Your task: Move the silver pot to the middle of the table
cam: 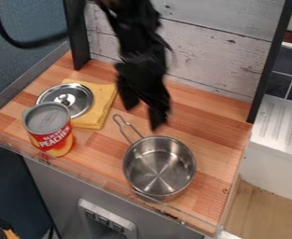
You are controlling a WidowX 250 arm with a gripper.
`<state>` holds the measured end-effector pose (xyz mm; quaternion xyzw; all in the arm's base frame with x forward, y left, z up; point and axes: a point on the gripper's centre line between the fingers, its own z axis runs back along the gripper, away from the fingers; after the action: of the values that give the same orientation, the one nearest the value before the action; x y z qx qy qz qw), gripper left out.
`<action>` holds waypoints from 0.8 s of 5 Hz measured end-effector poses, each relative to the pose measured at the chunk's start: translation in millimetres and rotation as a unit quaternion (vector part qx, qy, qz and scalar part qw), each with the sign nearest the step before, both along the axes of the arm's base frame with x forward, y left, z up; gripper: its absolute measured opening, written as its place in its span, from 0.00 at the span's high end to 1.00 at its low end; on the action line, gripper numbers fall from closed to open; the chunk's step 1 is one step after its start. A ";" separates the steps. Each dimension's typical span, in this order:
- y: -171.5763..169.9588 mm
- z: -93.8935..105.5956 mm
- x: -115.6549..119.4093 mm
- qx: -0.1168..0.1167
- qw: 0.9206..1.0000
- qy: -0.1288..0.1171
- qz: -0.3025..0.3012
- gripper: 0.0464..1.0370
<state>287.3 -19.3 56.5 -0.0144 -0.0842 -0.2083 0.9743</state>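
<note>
The black two-finger claw point(144, 115) hangs over the middle of the work surface, its fingers spread apart with nothing between them. The round silver metal pot point(159, 167) stands upright in front of it and slightly to the right in the view, near the front edge. Its looped handle points back and to the left, ending near the space below the claw; how high the claw is above it, I cannot tell.

On the reddish-brown wooden tabletop point(204, 126), from the left, come an upright red and yellow can with a grey top point(48, 128), then a round silver lid with a knob point(79, 99), lying partly on a folded yellow cloth point(103, 105) just behind the can. The pot is well apart from these, to their right.

Around the surface, a black cable point(30, 45) loops before a blue-grey wall point(23, 70) at the left. Behind the table, a whitewashed plank panel point(216, 51) stands between two black posts. Farther right are a ribbed white drainboard point(282, 121) and dark tiles point(277, 85).
</note>
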 end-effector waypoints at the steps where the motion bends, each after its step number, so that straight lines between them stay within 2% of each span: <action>1: -51.7 -1.4 -3.5 0.010 0.999 -0.013 -0.032 0.04; 2: -75.9 -18.3 -9.3 0.032 0.999 0.008 -0.034 0.04; 3: -82.8 -35.3 -13.3 0.050 0.998 0.032 -0.031 0.04; 4: -77.4 -36.2 -13.1 0.064 0.997 0.034 -0.004 0.04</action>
<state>274.2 -96.6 20.2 0.0409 -0.0373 -0.2162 0.9748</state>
